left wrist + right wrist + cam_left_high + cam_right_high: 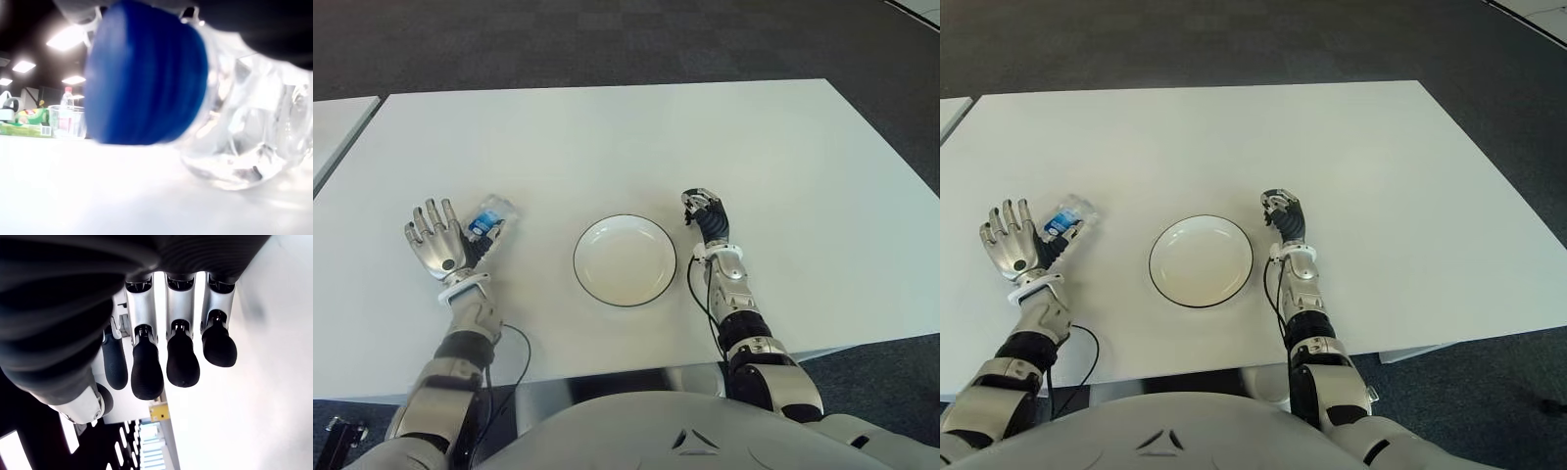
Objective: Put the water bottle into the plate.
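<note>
Left eye view is showing the water bottle [492, 221] lying on its side on the white tabletop [607, 137], toward the left edge and well apart from the plate [625, 259], which is sitting empty near the middle of the front edge. The left hand [438, 243] is just beside the bottle on its left, fingers spread wide and holding nothing, while the left wrist view is filling with the blue cap [146, 73]. The right hand [707, 216] is showing just right of the plate, its fingers [182, 357] curling inward around nothing.
</note>
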Controlling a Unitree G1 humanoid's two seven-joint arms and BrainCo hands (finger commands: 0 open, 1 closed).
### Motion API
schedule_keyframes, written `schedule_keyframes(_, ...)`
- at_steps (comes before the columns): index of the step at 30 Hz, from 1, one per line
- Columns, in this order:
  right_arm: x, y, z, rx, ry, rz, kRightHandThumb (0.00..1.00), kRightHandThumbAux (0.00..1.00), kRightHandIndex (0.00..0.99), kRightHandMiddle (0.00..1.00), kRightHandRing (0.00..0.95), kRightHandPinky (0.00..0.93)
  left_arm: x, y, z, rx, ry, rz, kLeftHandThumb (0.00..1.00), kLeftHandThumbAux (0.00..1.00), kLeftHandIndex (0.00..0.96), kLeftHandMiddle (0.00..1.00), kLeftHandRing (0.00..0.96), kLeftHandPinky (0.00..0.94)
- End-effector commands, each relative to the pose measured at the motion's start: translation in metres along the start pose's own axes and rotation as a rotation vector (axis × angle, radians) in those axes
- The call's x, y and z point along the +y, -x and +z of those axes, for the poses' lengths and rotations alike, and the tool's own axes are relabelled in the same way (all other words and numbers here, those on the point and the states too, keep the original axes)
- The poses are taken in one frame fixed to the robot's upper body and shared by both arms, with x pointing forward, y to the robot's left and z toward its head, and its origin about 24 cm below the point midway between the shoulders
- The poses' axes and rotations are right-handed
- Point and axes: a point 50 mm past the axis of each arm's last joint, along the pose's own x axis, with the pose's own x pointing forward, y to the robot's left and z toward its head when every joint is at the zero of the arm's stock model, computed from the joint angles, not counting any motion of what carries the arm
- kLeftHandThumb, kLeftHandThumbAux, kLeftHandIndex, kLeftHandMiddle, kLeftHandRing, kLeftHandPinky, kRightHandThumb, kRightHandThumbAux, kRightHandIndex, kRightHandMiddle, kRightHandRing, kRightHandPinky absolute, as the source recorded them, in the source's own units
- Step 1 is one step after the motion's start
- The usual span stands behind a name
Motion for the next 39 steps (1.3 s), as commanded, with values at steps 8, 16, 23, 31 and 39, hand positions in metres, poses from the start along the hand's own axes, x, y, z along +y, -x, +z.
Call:
schedule_keyframes(8, -0.008, 0.023, -0.042, 0.215, -0.009, -0.048, 0.703, 0.73, 0.438, 0.758, 0.742, 0.746, -0.036, 0.016, -0.009, -0.046, -0.078, -0.304, 0.588, 0.135, 0.0, 0.0, 0.0, 0.0)
schedule_keyframes(16, -0.009, 0.024, -0.042, 0.212, -0.008, -0.049, 0.702, 0.73, 0.437, 0.757, 0.741, 0.744, -0.04, 0.017, -0.009, -0.075, -0.11, -0.37, 0.609, 0.136, 0.0, 0.0, 0.0, 0.0)
schedule_keyframes(23, -0.009, 0.025, -0.043, 0.213, -0.012, -0.055, 0.703, 0.73, 0.438, 0.756, 0.74, 0.744, -0.042, 0.019, -0.006, -0.095, -0.132, -0.405, 0.619, 0.15, 0.0, 0.0, 0.0, 0.0)
schedule_keyframes(31, -0.01, 0.025, -0.043, 0.22, -0.014, -0.063, 0.703, 0.73, 0.438, 0.757, 0.741, 0.744, -0.044, 0.02, -0.003, -0.089, -0.08, -0.431, 0.646, 0.236, 0.0, 0.008, 0.0, 0.0)
schedule_keyframes(39, -0.01, 0.026, -0.043, 0.213, -0.011, -0.05, 0.703, 0.73, 0.438, 0.756, 0.74, 0.744, -0.04, 0.016, 0.012, -0.06, 0.025, -0.426, 0.708, 0.358, 0.16, 0.267, 0.3, 0.351)
